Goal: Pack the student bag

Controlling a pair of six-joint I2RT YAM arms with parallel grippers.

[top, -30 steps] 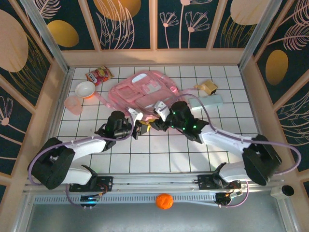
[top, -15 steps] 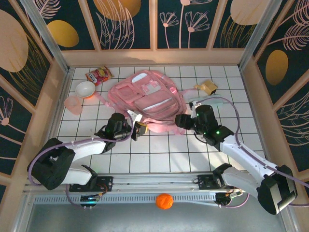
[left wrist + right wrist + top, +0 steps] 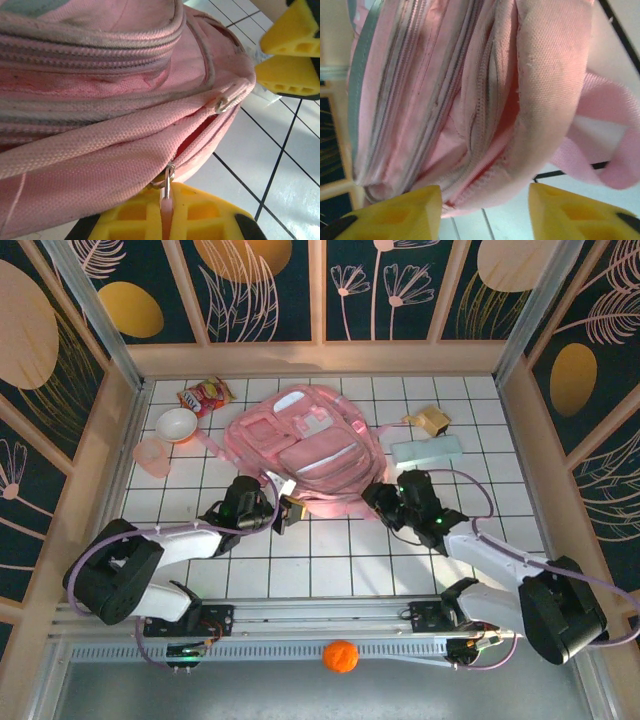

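Note:
The student bag is a big light-pink backpack lying flat on the tiled table, its front pockets facing up. At its near edge my left gripper is shut on the pink zipper pull, which hangs from a metal slider at the end of a partly open zip showing red lining. My right gripper stands open at the bag's near right corner. Its yellow fingers straddle the bag's rounded edge without pinching it. A pink strap loops off to the right.
Left of the bag stand a white bowl, a pink cup and a red snack packet. A pale green box and a small tan item lie to its right. The wooden walls close in the table.
My right arm left the middle of the bag, swung out to the right, then came back to the bag's near right corner with its jaws a little narrower. The bag has settled flat. Left gripper unmoved.

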